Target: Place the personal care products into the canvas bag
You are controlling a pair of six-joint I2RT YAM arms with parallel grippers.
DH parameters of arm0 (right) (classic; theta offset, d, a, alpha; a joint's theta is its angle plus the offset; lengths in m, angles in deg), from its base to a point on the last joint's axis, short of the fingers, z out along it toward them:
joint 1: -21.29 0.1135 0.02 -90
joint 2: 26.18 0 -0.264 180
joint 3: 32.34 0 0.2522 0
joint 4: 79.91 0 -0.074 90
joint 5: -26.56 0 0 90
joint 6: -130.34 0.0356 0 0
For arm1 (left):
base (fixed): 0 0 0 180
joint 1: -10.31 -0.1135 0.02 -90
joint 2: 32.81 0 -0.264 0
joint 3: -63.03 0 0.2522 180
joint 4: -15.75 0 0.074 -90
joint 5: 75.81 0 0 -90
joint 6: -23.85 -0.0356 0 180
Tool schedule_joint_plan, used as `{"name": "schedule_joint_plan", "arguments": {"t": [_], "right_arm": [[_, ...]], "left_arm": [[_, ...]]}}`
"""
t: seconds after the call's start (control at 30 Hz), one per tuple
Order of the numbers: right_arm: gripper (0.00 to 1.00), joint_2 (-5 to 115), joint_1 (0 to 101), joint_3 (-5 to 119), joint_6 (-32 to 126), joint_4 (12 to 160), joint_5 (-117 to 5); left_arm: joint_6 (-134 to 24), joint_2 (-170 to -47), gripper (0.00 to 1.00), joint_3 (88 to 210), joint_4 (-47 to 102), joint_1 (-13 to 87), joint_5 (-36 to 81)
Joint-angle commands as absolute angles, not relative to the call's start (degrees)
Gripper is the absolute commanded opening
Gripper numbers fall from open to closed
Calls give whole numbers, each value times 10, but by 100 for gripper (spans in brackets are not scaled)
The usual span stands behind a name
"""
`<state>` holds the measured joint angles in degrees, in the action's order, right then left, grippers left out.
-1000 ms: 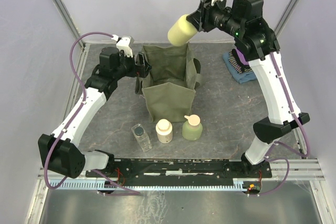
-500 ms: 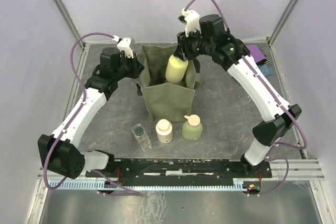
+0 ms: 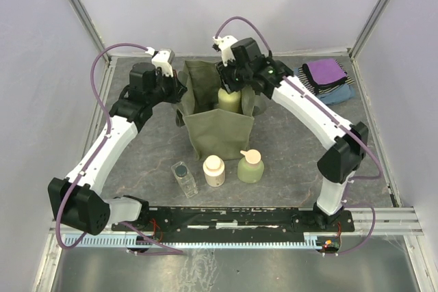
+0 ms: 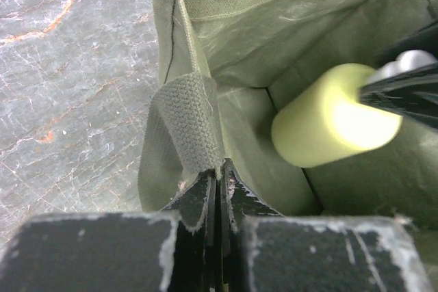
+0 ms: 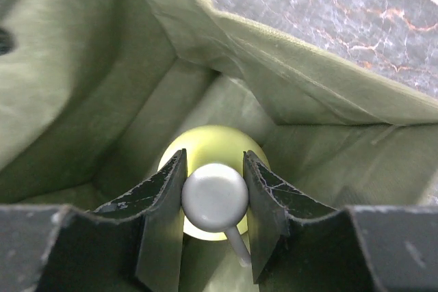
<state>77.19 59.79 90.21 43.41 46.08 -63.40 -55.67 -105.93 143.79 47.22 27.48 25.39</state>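
The olive-green canvas bag point(image 3: 220, 131) stands open mid-table. My right gripper point(image 5: 213, 162) is shut on the white pump point(image 5: 215, 197) of the yellow-green bottle point(image 3: 230, 100), which hangs upright inside the bag, seen in the left wrist view as a yellow-green bottle point(image 4: 328, 115). My left gripper point(image 4: 220, 172) is shut on the bag's left handle point(image 4: 191, 120), at the bag's left rim point(image 3: 183, 90). In front of the bag stand the clear square bottle with dark cap point(image 3: 183, 177), the cream jar-like bottle point(image 3: 214, 169) and the round green bottle with peach cap point(image 3: 250, 165).
Folded purple, striped and blue cloths point(image 3: 327, 78) lie at the back right of the marbled table point(image 3: 294, 148). Frame posts rise at both back corners and the arm bases sit along the near edge.
The right arm swung left and down, lowering the yellow-green bottle from above the bag into it. My left gripper closed on the bag's handle.
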Motion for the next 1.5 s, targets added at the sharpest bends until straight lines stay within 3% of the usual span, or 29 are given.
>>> {"name": "schedule_joint_plan", "arguments": {"t": [0.0,0.53,1.23,1.3,1.4,1.47], "right_arm": [[0,781,606,891,423,587,-710],[0,812,606,781,412,715,-831],[0,840,606,725,410,676,-823],[7,839,606,721,415,671,-819],[25,833,607,721,419,667,-820],[49,825,606,727,421,669,-828]], "left_arm": [[-556,-1034,3,1441,486,276,272],[-562,-1033,3,1437,498,276,275],[-572,-1041,3,1443,503,276,256],[-572,-1042,3,1443,503,276,256],[-571,-1043,3,1443,503,276,258],[-570,-1044,3,1443,503,276,258]]}}
